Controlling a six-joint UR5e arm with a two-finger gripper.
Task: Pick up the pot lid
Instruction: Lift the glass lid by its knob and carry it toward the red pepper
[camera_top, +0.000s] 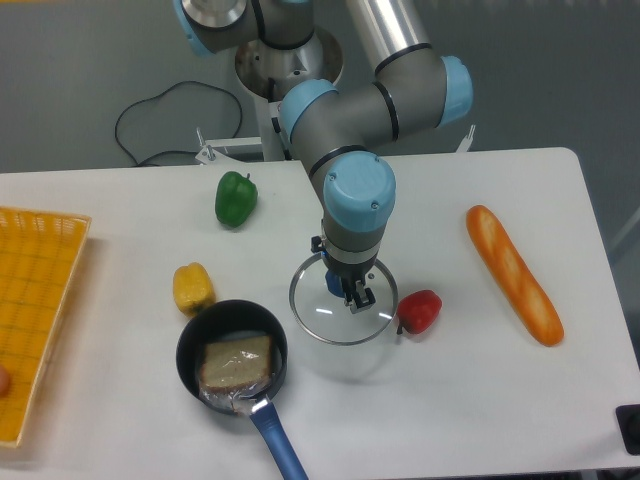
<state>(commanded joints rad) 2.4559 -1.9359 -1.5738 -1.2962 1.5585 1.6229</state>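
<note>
The left edge is cutting off the crate (62, 222) and a reddish thing (3, 380) in it; the right edge, a black thing (629, 420) — too little is showing to name it. The handle (277, 440) is running out at the bottom, the arm (358, 185) at the top. The block (236, 363) is hiding some of the pan's (213, 322) floor. The gripper (346, 270) is partly covering the lid's (342, 341) knob (335, 283).

Blue-handled black pan (186, 350).
</note>
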